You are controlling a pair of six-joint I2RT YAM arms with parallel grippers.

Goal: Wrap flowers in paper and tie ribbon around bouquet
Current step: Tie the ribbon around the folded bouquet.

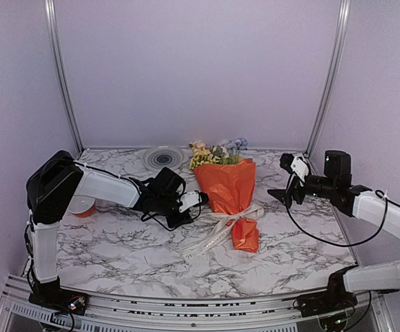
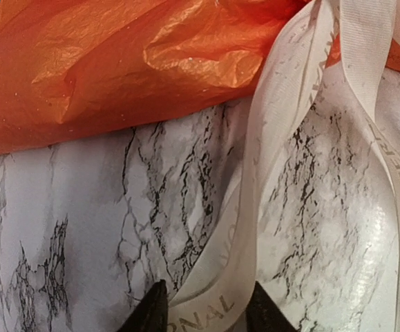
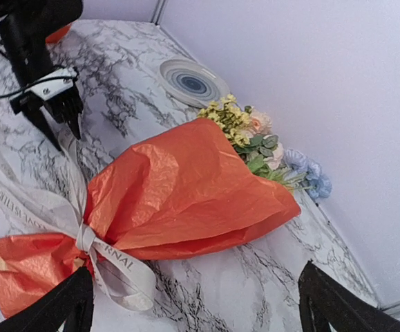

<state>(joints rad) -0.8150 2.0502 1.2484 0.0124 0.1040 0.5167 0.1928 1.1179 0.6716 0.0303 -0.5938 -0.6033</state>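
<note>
Bouquet [image 1: 229,187] lies on the table [image 1: 117,235], flowers [image 1: 217,153] at its far end and ribbon [image 1: 217,232] tied round its neck. Left of the bouquet, the left gripper [image 2: 206,311] straddles a ribbon tail; I cannot tell if it is pinched. Right of the bouquet, the right gripper [image 1: 280,178] is spread wide and empty.

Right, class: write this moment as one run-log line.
bouquet: wrapped, ribbon tied | left gripper: astride ribbon tail, grip unclear | right gripper: open, apart from bouquet

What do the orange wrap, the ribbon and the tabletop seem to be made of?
The wrap: thin crinkly paper or film, slightly translucent, sharp creases. The ribbon: woven fabric, fine ribbed weave, printed letters. The tabletop: glossy marble-look surface, probably laminate; it shows reflections.
</note>
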